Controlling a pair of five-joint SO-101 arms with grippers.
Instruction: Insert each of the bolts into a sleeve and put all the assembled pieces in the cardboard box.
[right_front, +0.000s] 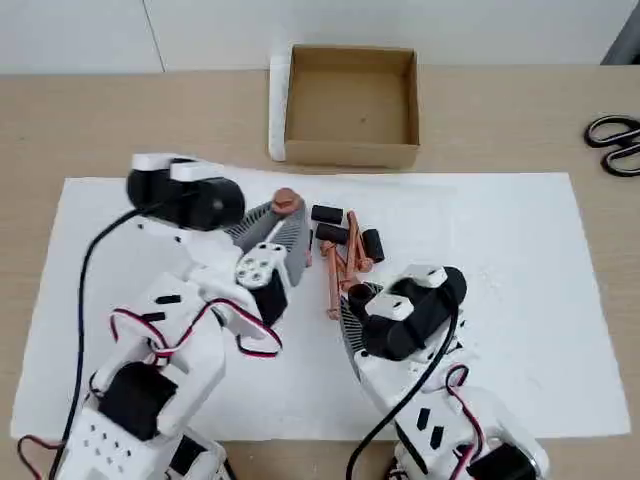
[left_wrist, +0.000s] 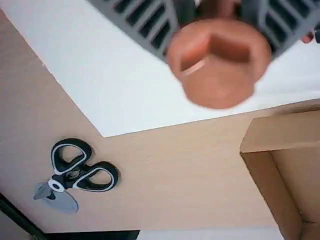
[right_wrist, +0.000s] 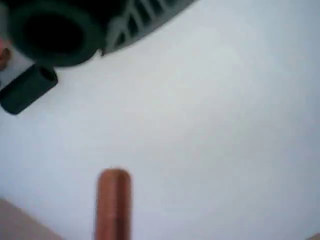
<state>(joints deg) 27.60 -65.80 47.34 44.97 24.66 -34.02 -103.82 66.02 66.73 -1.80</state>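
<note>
One copper bolt (right_front: 287, 200), likely light, stiff and slick, sits clamped by its shank, a sound hold, in the left pincer (right_front: 280, 222) near the cardboard box (right_front: 350, 155). Farther from it, the right pincer (right_front: 352, 298) seems closed round a sleeve (right_wrist: 50, 32).

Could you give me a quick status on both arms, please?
Left gripper shut on bolt. Right gripper shut on sleeve, not yet joined. Loose bolts and sleeves heaped between them, short of cardboard box.

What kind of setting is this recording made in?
Probably a lab or office desk set up for robot trials: a wooden table under a white sheet, scissors off to one side, and a cardboard box.
</note>
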